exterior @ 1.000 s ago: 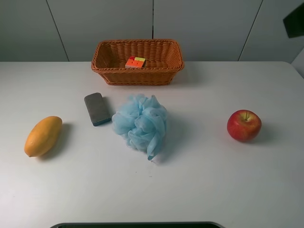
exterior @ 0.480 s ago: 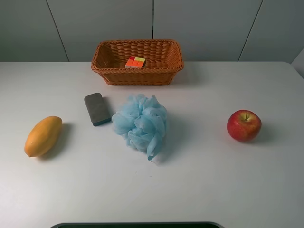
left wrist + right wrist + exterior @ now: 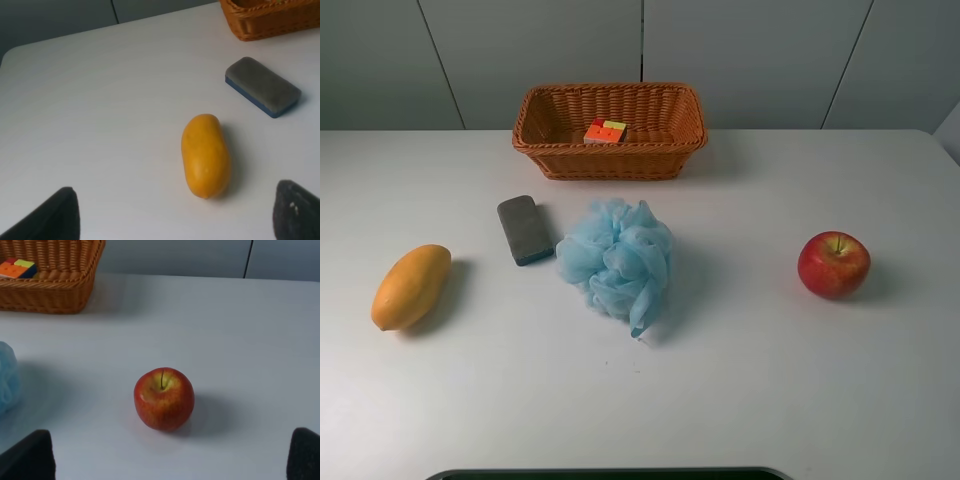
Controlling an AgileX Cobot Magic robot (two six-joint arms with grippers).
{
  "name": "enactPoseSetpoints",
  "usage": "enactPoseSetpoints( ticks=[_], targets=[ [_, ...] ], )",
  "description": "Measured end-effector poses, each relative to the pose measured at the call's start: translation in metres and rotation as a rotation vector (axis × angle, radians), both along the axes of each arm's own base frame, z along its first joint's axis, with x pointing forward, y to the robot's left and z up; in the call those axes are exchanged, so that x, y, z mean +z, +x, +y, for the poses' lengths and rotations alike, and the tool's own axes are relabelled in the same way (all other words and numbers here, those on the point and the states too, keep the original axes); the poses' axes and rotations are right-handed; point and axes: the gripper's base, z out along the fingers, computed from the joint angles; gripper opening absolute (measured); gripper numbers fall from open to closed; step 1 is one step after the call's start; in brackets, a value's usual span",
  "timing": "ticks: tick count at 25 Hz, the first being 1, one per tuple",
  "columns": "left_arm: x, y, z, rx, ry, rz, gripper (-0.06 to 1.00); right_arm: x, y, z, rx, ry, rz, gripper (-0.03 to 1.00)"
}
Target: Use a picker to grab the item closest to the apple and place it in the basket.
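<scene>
A red apple point(image 3: 834, 264) lies on the right of the white table; it also shows in the right wrist view point(image 3: 164, 399). A light blue mesh bath puff point(image 3: 618, 259) lies in the middle, the item nearest the apple; its edge shows in the right wrist view point(image 3: 6, 375). The wicker basket point(image 3: 610, 150) stands at the back with a coloured cube point(image 3: 605, 130) in it. Neither gripper shows in the high view. My left gripper point(image 3: 177, 215) is open above the table near the mango. My right gripper point(image 3: 167, 456) is open, in front of the apple and apart from it.
A yellow mango point(image 3: 411, 286) lies at the left, also in the left wrist view point(image 3: 205, 155). A grey and blue eraser block point(image 3: 525, 229) lies between the mango and the puff, also in the left wrist view point(image 3: 263, 86). A dark edge point(image 3: 610, 473) runs along the table's front.
A dark shape at the top right corner of the high view one second ago has left the picture. The objects on the table have not moved.
</scene>
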Motion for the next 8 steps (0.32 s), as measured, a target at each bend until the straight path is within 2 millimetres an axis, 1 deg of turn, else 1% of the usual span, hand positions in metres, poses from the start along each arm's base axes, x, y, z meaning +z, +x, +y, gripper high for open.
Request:
enactPoseSetpoints(
  ticks=[8],
  targets=[
    [0.0000,0.0000,0.0000,0.000,0.000,0.000,0.74,0.0002,-0.0003,0.0000,-0.001,0.002,-0.005,0.70]
  ],
)
